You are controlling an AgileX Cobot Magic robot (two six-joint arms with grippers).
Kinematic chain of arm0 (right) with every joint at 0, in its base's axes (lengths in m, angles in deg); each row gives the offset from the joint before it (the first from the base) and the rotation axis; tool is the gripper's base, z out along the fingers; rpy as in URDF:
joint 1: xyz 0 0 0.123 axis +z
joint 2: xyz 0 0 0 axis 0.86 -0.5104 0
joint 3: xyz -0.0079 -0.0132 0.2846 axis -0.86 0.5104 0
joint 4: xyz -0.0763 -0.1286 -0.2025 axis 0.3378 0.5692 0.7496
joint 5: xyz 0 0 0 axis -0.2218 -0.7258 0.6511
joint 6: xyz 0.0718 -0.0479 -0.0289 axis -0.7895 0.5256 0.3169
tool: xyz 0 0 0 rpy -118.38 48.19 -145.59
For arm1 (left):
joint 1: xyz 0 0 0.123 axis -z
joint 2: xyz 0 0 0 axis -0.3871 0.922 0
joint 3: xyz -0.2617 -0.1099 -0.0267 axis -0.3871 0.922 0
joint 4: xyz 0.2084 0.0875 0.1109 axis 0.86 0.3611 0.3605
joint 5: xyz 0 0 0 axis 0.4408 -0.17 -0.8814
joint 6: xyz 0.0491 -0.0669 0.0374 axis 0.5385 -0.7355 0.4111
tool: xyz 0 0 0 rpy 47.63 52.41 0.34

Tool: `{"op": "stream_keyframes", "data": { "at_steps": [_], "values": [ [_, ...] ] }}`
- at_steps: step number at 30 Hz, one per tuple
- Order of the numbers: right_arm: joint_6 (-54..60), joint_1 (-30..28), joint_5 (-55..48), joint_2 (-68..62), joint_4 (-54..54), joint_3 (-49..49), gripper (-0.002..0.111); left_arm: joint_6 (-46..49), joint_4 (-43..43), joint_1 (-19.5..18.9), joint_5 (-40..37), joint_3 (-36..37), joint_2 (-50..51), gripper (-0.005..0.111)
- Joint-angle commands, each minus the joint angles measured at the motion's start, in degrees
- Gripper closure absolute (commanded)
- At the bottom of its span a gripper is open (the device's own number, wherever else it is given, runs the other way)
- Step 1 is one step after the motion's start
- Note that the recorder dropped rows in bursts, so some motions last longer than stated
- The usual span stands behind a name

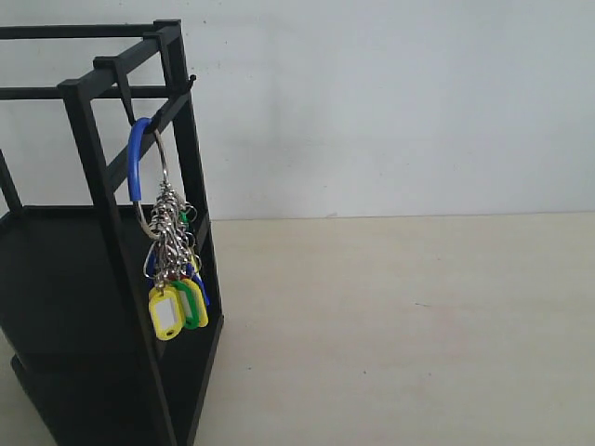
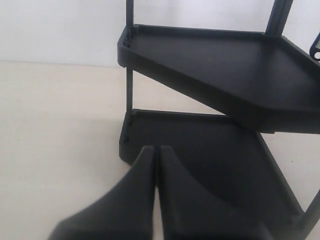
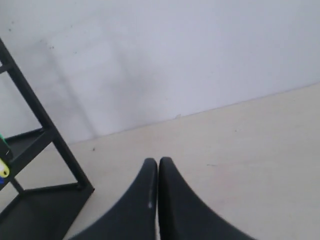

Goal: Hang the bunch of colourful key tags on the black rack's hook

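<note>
The colourful key tag bunch (image 1: 170, 279) hangs from the hook (image 1: 124, 93) on the top bar of the black rack (image 1: 84, 279); its large ring with the blue sleeve (image 1: 138, 158) sits over the hook, and yellow and green tags dangle below. No gripper shows in the exterior view. My left gripper (image 2: 156, 148) is shut with nothing in it, facing the rack's flat shelves (image 2: 215, 65). Over the bare table, my right gripper (image 3: 158, 161) is shut and empty too. A sliver of green and yellow tag (image 3: 3, 162) shows at the edge of the right wrist view, beside the rack's frame (image 3: 35, 107).
The pale table (image 1: 400, 325) stretches to the right of the rack, up to a white wall (image 1: 390, 102) behind. The rack's lower shelf (image 2: 210, 165) lies just past the left gripper's fingertips.
</note>
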Motion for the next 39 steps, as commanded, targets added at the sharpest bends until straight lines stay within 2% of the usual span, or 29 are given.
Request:
{"op": "stream_keyframes", "data": {
  "at_steps": [1,12,20,22,23,24,25,27,30,39],
  "values": [
    [0.12,-2.99,0.62,6.56,0.1,3.22,0.108,0.2,0.28,0.04,0.43,0.16,-0.12,0.102],
    [5.17,-3.23,0.55,6.66,0.68,3.22,0.108,0.2,0.28,0.04,0.43,0.16,-0.12,0.102],
    [4.87,-3.23,-2.49,6.66,0.68,3.22,0.108,0.2,0.28,0.04,0.43,0.16,-0.12,0.102],
    [0.76,-3.23,-3.8,6.66,7.2,3.22,0.108,0.2,0.28,0.04,0.43,0.16,-0.12,0.102],
    [-9.73,-3.23,-6.05,6.66,20.04,3.22,0.108,0.2,0.28,0.04,0.43,0.16,-0.12,0.102],
    [-14.72,-3.23,-6.99,6.66,26.91,3.22,0.108,0.2,0.28,0.04,0.43,0.16,-0.12,0.102],
    [-25.52,-3.23,-9.63,6.66,37.86,3.22,0.108,0.2,0.28,0.04,0.43,0.16,-0.12,0.102],
    [-32.02,-3.23,-12.76,6.66,45.52,3.22,0.108,0.2,0.28,0.04,0.43,0.16,-0.12,0.102],
    [-32.3,-3.23,-15.81,6.66,49.31,3.22,0.108,0.2,0.28,0.04,0.43,0.16,-0.12,0.102],
    [-31.54,-3.23,-16.2,6.66,49.45,3.22,0.108,0.2,0.28,0.04,0.43,0.16,-0.12,0.102]
  ]
}}
